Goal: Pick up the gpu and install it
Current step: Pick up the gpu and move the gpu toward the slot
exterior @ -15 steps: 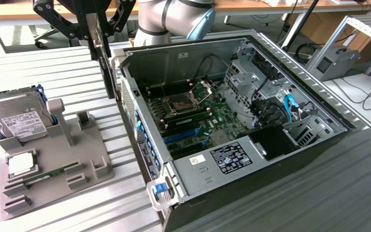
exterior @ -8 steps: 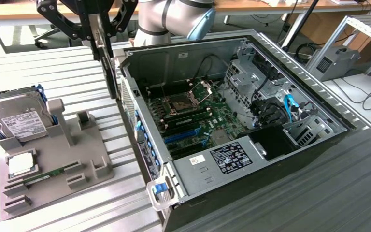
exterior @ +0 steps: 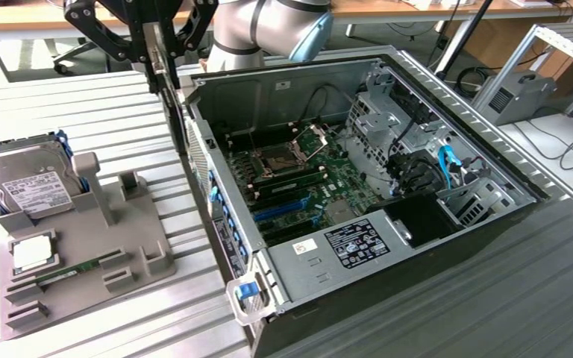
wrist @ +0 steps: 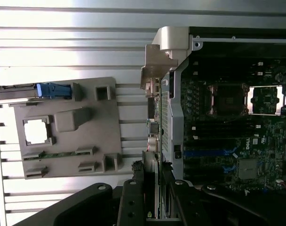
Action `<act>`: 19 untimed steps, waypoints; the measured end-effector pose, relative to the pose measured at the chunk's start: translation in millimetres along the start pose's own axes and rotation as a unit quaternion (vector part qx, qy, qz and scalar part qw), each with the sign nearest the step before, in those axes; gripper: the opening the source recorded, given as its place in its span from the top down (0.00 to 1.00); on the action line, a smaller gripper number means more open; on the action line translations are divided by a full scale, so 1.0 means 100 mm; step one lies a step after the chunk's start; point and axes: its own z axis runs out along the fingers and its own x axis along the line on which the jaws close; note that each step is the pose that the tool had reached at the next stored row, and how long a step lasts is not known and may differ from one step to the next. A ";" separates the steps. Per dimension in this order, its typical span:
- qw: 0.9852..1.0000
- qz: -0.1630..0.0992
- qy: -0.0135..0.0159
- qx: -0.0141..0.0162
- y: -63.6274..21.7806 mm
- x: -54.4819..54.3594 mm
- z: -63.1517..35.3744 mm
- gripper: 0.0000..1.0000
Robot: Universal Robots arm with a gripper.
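Transport step, judging by the pose: fingers partly closed, clamping the gpu edge-on between them, open case just beside them; seating calls for lining the card edge over the blue slots.

The arm is a thick rounded tube of pale silver-grey metal; one joint wears a dull blue-grey cap. The gripper is matt black throughout; angular linkage bars branch off on both sides, jointed by round silver pins; its flat fingers are black too.
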 end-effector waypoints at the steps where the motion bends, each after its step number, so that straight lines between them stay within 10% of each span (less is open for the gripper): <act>1: 1.000 0.000 0.000 0.000 0.000 0.00 0.000 0.74; 19: 1.000 0.000 0.000 0.000 0.002 -0.13 0.021 0.74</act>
